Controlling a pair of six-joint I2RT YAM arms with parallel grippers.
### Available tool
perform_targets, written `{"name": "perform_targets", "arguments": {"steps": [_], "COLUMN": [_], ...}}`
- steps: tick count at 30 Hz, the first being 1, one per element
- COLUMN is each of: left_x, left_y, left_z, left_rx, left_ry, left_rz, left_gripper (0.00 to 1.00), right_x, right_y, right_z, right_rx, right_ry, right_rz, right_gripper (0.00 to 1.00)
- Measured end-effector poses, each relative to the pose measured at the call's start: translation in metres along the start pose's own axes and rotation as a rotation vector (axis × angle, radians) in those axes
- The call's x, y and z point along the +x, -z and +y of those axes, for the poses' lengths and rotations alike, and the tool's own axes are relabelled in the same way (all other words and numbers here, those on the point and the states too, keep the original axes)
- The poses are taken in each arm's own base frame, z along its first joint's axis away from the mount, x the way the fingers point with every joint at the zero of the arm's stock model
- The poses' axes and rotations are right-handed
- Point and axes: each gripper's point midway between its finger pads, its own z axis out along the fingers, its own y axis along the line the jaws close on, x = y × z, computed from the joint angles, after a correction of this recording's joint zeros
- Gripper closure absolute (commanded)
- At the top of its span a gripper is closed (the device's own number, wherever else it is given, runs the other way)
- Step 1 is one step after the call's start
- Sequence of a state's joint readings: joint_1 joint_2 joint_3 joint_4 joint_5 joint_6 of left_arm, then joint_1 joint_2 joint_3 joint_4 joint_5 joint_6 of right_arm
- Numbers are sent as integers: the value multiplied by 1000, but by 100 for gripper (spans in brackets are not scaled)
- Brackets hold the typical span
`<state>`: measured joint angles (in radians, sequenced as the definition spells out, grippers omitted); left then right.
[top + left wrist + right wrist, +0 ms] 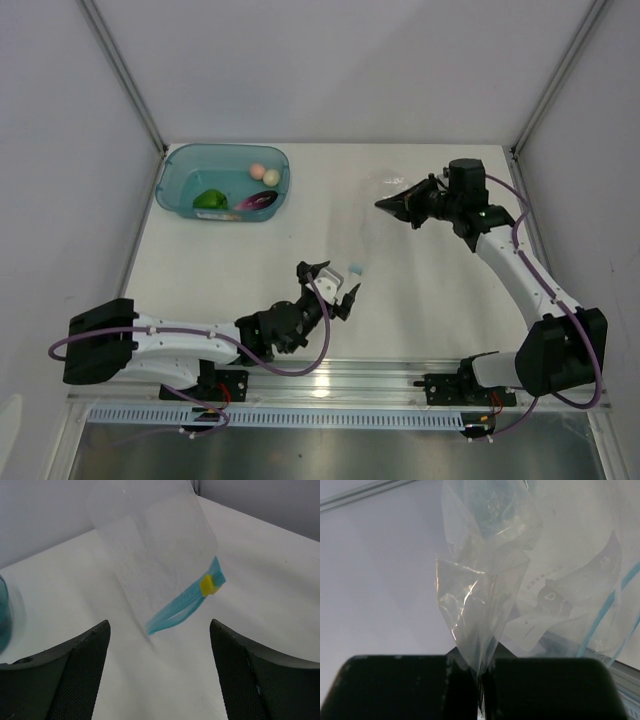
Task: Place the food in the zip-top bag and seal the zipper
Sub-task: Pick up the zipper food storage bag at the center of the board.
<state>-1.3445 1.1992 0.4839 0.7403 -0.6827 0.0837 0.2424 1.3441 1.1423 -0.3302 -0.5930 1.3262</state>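
Observation:
The food lies in a teal tub [172, 178] at the back left: a green pepper [209, 199], a purple eggplant [258, 201] and two pale balls [257, 170] [272, 176]. My right gripper [482, 661] is shut on a bunched corner of the clear zip-top bag [485, 580] and holds it above the table. The bag [150, 545] hangs toward my left gripper [159, 630]. Its light-blue zipper [185, 605], with a yellow slider [207, 585], is slightly parted just ahead of the left fingers [80, 665]. The left gripper [330, 290] is open, touching nothing.
The tub's edge [2, 615] shows at the far left of the left wrist view. White walls with metal corner posts [125, 75] enclose the table on three sides. The arms' mounting rail [340, 385] runs along the near edge.

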Motion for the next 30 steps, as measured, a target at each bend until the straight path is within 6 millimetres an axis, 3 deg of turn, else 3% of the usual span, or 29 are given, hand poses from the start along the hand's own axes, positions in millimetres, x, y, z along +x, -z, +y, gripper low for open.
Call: {"name": "perform_targets", "arguments": {"steps": [7,15,24,30], "left_x": [4,27,54,57], "left_y": [1,1,-8,-18], "left_z": [14,17,13,28], "left_rx": [-77,-103,-116,-165], "left_ry": [-26,-72,-156,-173], "left_rz": [11,56,91,87], "left_gripper": [21,20,15,16], "right_x": [4,7,12,16], "right_y": [-1,2,6,7], "right_z": [-5,-5,-1,-2], "right_rx": [2,-9,-28,-29], "right_ry": [-32,-42,-49,-51], "right_rz": [10,12,21,30], "right_gripper": [100,100,100,100]}}
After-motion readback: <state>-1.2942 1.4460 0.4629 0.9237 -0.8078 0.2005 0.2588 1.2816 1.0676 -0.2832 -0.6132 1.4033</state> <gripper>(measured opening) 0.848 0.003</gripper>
